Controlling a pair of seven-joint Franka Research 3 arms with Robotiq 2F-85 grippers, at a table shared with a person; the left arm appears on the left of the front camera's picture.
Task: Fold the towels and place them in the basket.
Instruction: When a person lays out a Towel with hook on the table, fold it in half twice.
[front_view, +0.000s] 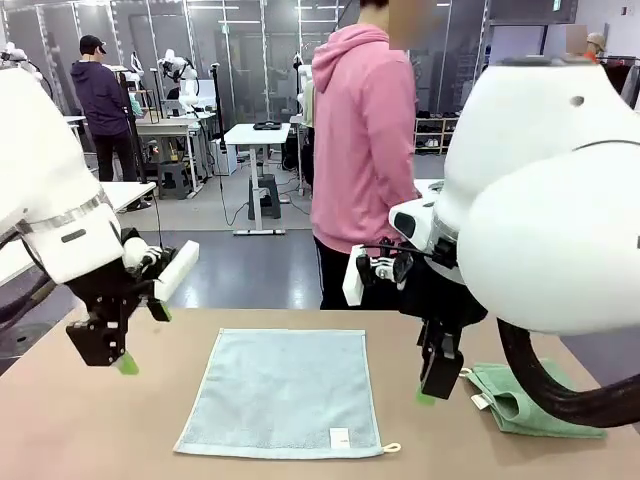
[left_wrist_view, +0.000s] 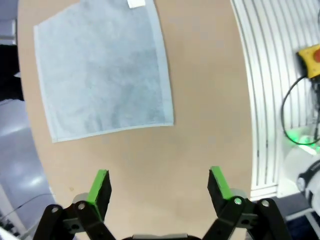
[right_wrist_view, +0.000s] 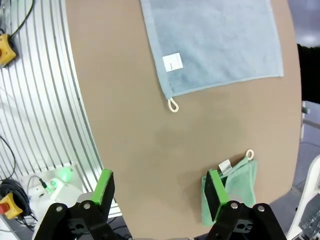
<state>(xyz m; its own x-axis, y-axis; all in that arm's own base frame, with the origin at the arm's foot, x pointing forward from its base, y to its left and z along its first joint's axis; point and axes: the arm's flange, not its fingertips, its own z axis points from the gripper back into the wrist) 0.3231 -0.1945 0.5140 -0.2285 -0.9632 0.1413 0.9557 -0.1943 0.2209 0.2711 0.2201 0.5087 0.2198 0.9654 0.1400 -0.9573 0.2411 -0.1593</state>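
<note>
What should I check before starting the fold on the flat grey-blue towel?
1. Left gripper open and empty: ok, jaws wide, above bare table beside the towel.
2. Right gripper open and empty: ok, above the table next to the mint green towel.
3. Grey-blue towel spread flat: ok, unfolded mid-table, nothing on it.
4. Mint green towel out of the way: ok, folded small at the robot's right, apart from the grey-blue one.
5. Person clear of the towel: ok, stands at the far edge, no hand over it.
</note>
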